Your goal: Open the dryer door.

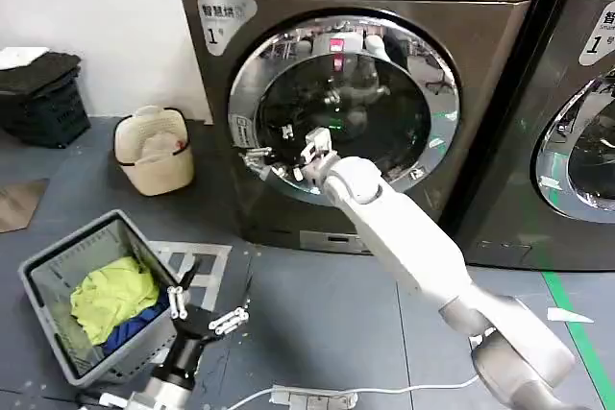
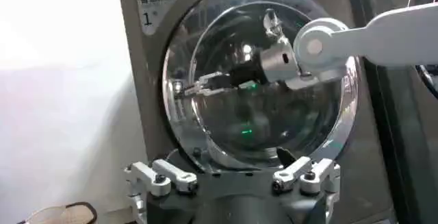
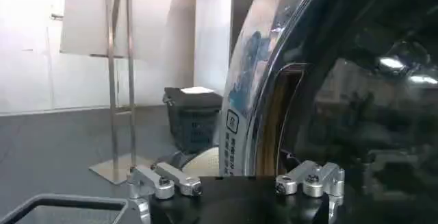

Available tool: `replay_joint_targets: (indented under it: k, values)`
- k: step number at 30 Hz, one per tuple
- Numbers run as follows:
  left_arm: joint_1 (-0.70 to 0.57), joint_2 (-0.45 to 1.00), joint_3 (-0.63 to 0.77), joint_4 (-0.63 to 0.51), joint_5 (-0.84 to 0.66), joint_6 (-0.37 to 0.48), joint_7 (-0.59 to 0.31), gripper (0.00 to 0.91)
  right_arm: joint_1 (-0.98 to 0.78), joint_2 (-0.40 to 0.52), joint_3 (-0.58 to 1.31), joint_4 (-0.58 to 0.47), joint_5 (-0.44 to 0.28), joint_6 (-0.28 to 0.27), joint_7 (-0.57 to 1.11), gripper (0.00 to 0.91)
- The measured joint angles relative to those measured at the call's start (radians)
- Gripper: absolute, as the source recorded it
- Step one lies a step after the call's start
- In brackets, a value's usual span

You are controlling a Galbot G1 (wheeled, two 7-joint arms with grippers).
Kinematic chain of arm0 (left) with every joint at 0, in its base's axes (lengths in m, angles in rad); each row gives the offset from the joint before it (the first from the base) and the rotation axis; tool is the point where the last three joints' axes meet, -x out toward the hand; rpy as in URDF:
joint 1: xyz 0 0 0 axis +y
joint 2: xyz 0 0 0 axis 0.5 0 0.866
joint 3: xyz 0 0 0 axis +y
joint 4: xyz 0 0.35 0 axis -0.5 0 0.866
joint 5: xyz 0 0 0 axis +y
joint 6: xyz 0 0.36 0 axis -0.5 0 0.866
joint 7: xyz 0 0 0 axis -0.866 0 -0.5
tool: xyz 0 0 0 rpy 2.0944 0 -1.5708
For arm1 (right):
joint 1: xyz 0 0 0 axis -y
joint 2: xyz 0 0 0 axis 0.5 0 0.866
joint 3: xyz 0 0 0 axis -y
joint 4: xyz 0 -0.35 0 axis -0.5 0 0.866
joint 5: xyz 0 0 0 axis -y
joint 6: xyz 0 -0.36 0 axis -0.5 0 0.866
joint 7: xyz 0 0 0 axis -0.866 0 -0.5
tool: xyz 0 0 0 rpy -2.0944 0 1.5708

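- A grey-blue floor runs up to a white wall, with green tape lines at the far right.
- At far left sits a black crate; nearer the machine stands a cream woven laundry basket.
- Low at left a grey plastic bin holds yellow-green and blue cloth.
- The left gripper hovers low over the floor just beside that bin, jaws spread and holding nothing.
- A bronze-grey dryer with a silver "1" label stands in the middle.
- The dryer door, a large round one with a wide shiny chrome ring around dark tinted glass, sits on the front of that machine; the right wrist view shows a narrow gap behind the ring at its left edge.
- The right gripper, on a white arm reaching up from lower right, is at the door's left rim, jaws parted with the chrome ring's edge between them.
- At far right stands a darker neighbouring machine with its own chrome-ringed door.
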State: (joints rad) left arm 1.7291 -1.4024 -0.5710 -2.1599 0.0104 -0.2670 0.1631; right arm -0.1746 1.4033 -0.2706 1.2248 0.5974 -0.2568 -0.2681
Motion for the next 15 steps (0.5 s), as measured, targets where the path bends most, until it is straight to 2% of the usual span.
replay_joint_targets:
  k: [15]
  values:
    - [0.002, -0.001, -0.004, -0.006, 0.002, 0.000, 0.001, 0.907, 0.015, 0.032, -0.003, -0.040, -0.011, 0.007, -0.024, 0.907]
